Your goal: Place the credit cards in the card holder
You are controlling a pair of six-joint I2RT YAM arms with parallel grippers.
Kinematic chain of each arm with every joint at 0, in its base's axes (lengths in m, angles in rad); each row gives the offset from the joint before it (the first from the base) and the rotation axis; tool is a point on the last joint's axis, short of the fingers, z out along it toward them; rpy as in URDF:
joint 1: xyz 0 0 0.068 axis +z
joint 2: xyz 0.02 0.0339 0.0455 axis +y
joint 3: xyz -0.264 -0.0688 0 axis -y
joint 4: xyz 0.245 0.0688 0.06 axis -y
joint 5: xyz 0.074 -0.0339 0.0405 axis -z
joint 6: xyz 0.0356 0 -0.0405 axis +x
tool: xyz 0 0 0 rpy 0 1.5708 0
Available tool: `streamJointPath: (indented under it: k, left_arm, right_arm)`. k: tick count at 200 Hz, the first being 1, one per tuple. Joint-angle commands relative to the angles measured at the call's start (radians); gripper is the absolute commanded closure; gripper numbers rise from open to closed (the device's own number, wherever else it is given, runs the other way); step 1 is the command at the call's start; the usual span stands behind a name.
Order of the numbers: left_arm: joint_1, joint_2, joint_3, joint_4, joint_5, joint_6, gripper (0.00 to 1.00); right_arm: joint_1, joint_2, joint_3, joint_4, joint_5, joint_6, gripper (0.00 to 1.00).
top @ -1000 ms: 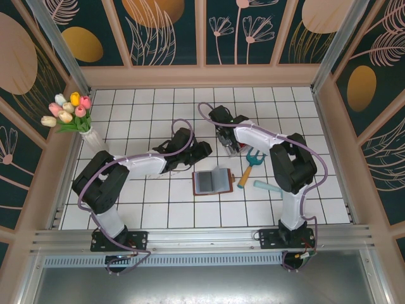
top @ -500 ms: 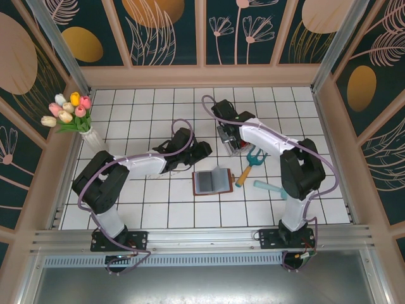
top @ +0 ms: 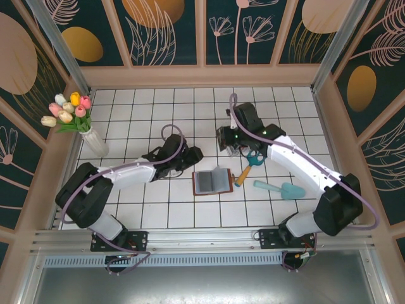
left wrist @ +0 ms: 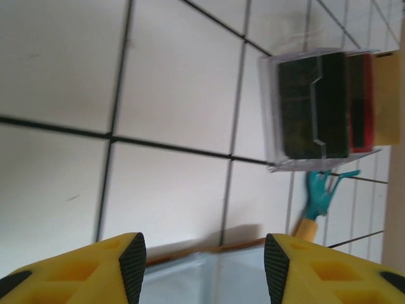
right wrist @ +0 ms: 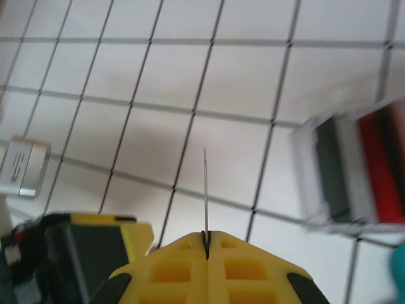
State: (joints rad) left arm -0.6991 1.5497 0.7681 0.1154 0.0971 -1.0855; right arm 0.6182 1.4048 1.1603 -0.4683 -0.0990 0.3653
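While our right gripper (right wrist: 207, 237) has jaws clamped on one credit card (right wrist: 205, 183) and our left gripper (left wrist: 204, 266) jaws apart, pocketing into the card holder (top: 212, 182) remains.

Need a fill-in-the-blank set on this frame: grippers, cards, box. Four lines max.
1. The right gripper is ____ on a credit card seen edge-on.
2. The left gripper, beside the card holder, is ____ and holds nothing.
3. In the clear plastic box, the card between the dark one and the tan one is ____.
4. The rake has a wooden handle and a ____ head.
Missing words: shut; open; red; teal.
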Motion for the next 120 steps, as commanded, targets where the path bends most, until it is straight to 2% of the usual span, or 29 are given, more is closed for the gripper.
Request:
streamJointPath:
  k: [1, 33, 57, 92, 120]
  left_arm:
    - [0.007, -0.080, -0.079, -0.056, -0.052, -0.014, 0.45]
    - [0.007, -0.167, -0.166, -0.055, -0.046, -0.030, 0.44]
    - [0.007, -0.210, -0.209, -0.043, -0.043, -0.045, 0.43]
    - [0.006, -0.217, -0.236, -0.008, -0.016, -0.050, 0.43]
    - [0.007, -0.193, -0.236, 0.014, 0.024, -0.039, 0.45]
  right_arm:
    - [0.022, -0.050, -0.143, 0.166, -0.192, 0.189, 1.00]
    - [0.024, -0.116, -0.356, 0.396, -0.325, 0.396, 1.00]
    - [0.024, -0.132, -0.427, 0.457, -0.369, 0.469, 1.00]
    - [0.054, -0.112, -0.454, 0.393, -0.278, 0.443, 1.00]
    - [0.052, -0.107, -0.514, 0.438, -0.248, 0.437, 1.00]
